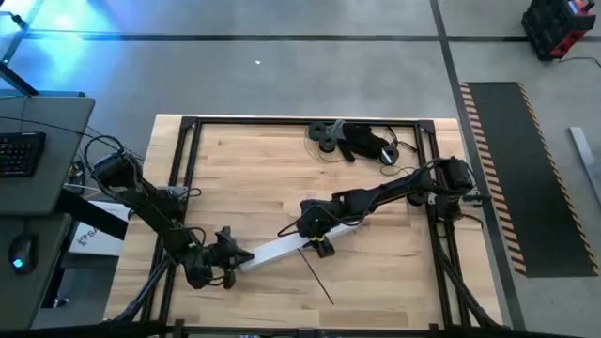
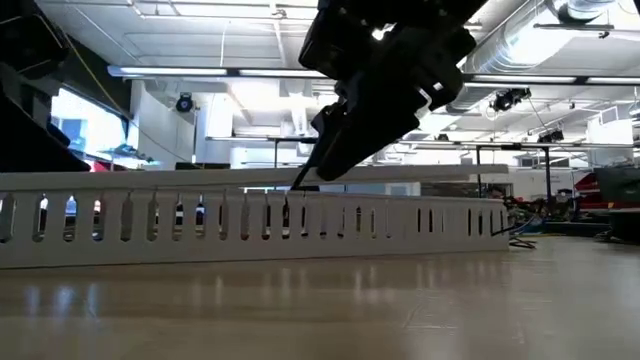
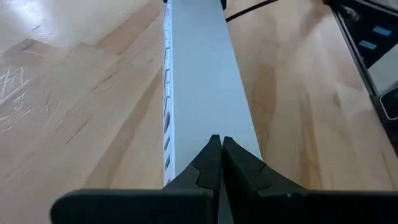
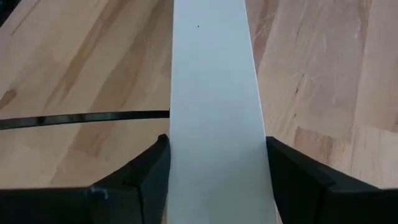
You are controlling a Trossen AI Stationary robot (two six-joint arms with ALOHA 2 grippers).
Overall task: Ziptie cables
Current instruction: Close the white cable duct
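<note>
A white comb-toothed rail (image 1: 277, 248) lies slantwise on the wooden table, and in the low view its slotted side (image 2: 250, 218) faces the camera. My left gripper (image 1: 235, 255) is shut at the rail's left end. My right gripper (image 1: 317, 235) straddles the rail near its right end. A thin black strip (image 4: 81, 118) lies flat on the table and runs under the rail beside the right gripper. The cables (image 1: 362, 141) lie in a dark heap on the table near the far edge, away from both grippers. My left gripper (image 3: 217, 142) has its shut fingertips over the rail's flat top (image 3: 205, 93) near the left end, pointing along the rail. Whether they touch it, I cannot tell. My right gripper (image 4: 216, 149) has the rail between its two fingers (image 4: 152, 165), one on each long edge (image 4: 177, 134) near the right end. The fingers come slanting from above and lie on either side of the rail. The rail rests flat on the table.
A black metal frame (image 1: 188, 127) runs round the table top. Two grey round parts (image 1: 324, 136) lie beside the cable heap. Bare wood stretches between the rail and the far edge. A desk with a keyboard (image 1: 19, 155) stands off the table's left.
</note>
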